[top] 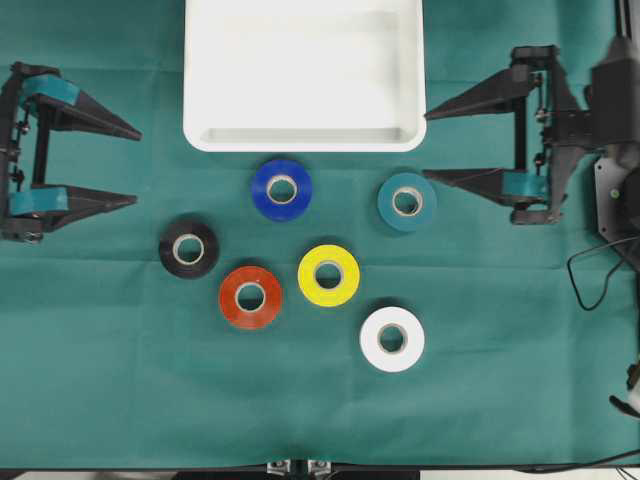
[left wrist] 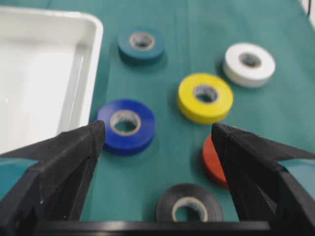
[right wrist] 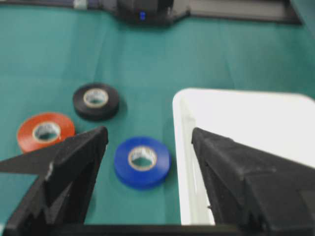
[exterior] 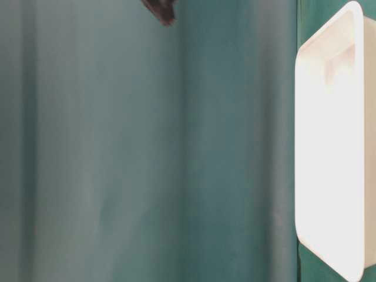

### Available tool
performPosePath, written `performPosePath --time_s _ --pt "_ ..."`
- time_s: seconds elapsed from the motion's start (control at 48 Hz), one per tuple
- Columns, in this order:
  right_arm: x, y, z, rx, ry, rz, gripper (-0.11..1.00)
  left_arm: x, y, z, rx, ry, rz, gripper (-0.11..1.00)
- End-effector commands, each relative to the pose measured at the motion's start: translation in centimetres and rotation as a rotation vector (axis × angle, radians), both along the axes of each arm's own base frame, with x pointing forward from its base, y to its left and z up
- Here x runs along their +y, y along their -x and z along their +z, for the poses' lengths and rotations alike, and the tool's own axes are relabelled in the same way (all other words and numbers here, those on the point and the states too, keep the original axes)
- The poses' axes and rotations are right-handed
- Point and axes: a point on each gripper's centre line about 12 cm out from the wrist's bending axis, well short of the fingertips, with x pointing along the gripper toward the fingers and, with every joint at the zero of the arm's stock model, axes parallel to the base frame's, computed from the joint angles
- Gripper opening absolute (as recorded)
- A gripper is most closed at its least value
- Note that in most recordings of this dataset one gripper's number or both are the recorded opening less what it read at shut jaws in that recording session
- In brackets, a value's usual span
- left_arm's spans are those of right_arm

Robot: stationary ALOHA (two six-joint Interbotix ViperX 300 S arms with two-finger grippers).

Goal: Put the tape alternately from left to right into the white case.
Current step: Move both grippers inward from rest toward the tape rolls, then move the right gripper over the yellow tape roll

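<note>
The white case [top: 305, 140] holds no tape, so the task is not yet started. All six rolls lie on the green bench just below the case: the blue roll [top: 281, 189] and the teal roll [top: 406, 202] nearest it, then the black roll [top: 189, 248], the red-orange roll [top: 250, 297], the yellow roll [top: 328, 274] and the white roll [top: 391, 339]. The left gripper [top: 132, 165] and the right gripper [top: 432, 146] flank the case, jaws wide apart and holding nothing.
</note>
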Motion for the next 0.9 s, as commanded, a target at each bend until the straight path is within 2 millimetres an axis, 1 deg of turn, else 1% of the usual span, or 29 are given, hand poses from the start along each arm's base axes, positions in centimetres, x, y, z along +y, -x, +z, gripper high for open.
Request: performPosePath --time_s 0.0,0.188,0.438,0.709,0.876 --pt "-0.1 -0.9 0.7 0.008 -0.005 -0.003 0.80 -0.1 -0.7 0.5 0.002 0.006 0.000 0.76" --pt "-0.1 -2.2 0.0 0.081 -0.007 -0.003 0.80 -0.1 -1.5 -0.5 0.093 0.036 0.010 0.76" --pt "-0.2 -3.6 -1.6 0.189 -0.008 -0.003 0.80 -0.2 -2.8 -2.1 0.213 0.043 0.018 0.76" --pt "-0.2 -4.2 -3.3 0.282 -0.013 -0.004 0.80 -0.2 -4.3 -4.4 0.327 0.040 0.020 0.76" --pt "-0.2 -4.4 -4.3 0.319 -0.012 -0.003 0.80 -0.3 -4.8 -5.0 0.363 0.038 0.020 0.76"
